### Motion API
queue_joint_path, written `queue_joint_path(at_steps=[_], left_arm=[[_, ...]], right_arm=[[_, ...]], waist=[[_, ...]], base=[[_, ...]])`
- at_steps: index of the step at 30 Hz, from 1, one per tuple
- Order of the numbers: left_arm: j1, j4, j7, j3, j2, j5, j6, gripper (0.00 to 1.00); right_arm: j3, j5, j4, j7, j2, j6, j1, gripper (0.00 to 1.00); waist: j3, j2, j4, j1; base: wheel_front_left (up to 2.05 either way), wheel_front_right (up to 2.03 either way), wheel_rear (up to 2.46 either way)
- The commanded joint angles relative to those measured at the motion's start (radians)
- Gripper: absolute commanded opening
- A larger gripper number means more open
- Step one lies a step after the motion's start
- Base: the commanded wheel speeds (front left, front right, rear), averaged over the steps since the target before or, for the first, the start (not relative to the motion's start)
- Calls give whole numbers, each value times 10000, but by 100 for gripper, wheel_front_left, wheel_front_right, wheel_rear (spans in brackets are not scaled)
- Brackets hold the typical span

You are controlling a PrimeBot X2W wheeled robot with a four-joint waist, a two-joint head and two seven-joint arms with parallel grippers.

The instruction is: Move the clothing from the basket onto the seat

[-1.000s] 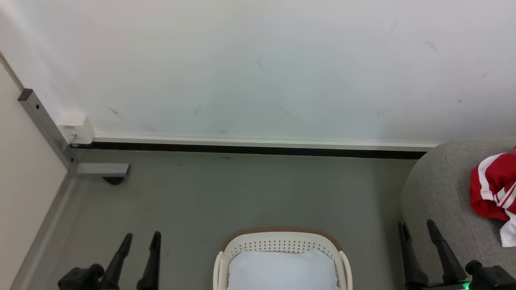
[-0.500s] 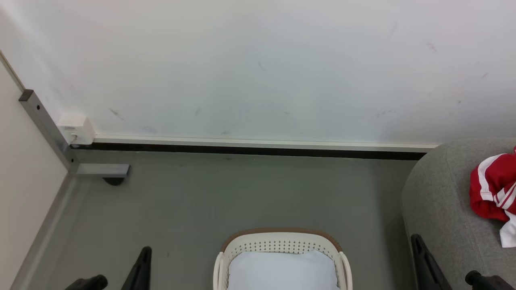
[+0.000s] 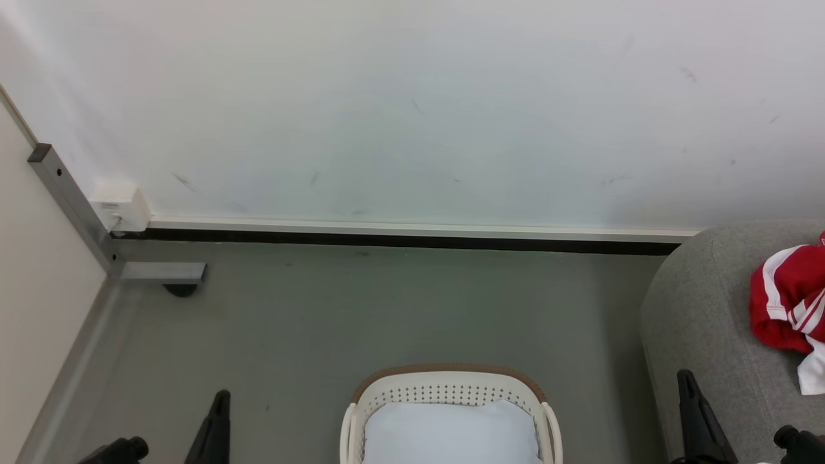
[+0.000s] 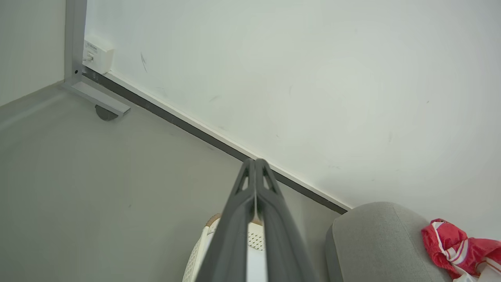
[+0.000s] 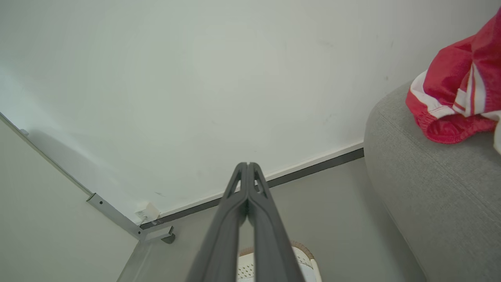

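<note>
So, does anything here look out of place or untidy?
Only the clothing lies crumpled in a heap on the seat, not folded. The basket stands upright on the floor, a pale pad inside. Nothing looks spilled or damaged.

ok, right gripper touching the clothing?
Apart. Right wrist view: right gripper, jaws shut, stands before the wall; the clothing lies on the seat, well clear.

Room corner before me.
Scuffed white wall, dark skirting, grey floor; metal post at my left.
</note>
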Motion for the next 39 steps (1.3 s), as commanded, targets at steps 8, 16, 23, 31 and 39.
queue_joint_path(at_steps=[8, 16, 23, 31, 39], left_arm=[[-372, -256, 362, 289, -69, -1289, 38, 0], [-464, -311, 669, 476, -157, -2264, 59, 0], [-531, -353, 911, 620, -236, -3045, 68, 0], [-615, -397, 1180, 784, -317, -3900, 79, 0], [-680, -436, 1418, 926, -393, -4657, 86, 0]], right_arm=[[-213, 1288, -45, 300, -122, -5, -374, 0], [-349, 2332, 10, 556, -165, -6, -482, 0], [-461, 3157, 52, 757, -199, -8, -572, 0], [-567, 4051, 103, 971, -235, -9, -664, 0], [-671, 4887, 150, 1169, -260, -10, -745, 0]], waist=[[6, -1, -19, -1], [11, -1, -37, -1], [15, -1, -52, -1], [21, -1, -70, -1], [26, -1, -88, -1]], base=[[0, 0, 0], [0, 0, 0], [0, 0, 0], [0, 0, 0], [0, 0, 0]])
